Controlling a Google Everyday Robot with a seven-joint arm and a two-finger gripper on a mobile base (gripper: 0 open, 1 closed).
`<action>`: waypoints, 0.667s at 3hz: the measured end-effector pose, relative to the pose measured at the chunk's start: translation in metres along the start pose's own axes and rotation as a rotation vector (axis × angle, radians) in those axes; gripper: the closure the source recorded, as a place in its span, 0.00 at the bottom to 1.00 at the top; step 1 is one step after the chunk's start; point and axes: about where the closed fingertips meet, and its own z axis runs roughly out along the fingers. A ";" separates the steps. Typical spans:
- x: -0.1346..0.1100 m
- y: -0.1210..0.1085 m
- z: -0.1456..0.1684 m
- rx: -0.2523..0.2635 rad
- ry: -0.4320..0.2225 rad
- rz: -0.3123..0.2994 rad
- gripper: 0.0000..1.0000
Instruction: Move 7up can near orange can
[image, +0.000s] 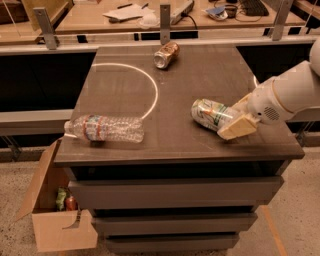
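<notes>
Two cans lie on their sides on the dark table (200, 75), well apart. The orange can (166, 54) rests close to the table's back edge, near the middle of that edge. The 7up can (211, 114) lies on the table's right half, toward the front edge, with its silver end turned to the table's left side. The gripper (231, 119) comes in from the table's right side on a white arm (285, 95), low over the top. It is closing, one tan finger at the front of the 7up can's right end and the other behind it. A clear plastic bottle (105, 129) lies flat at the table's front left corner, and a thin white arc (152, 87) curves across the table's left half. A cardboard box (55, 227) sits on the floor by the table's left side.
</notes>
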 end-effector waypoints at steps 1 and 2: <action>-0.013 -0.015 -0.008 0.030 -0.027 -0.005 0.97; -0.029 -0.046 -0.019 0.089 -0.050 0.011 1.00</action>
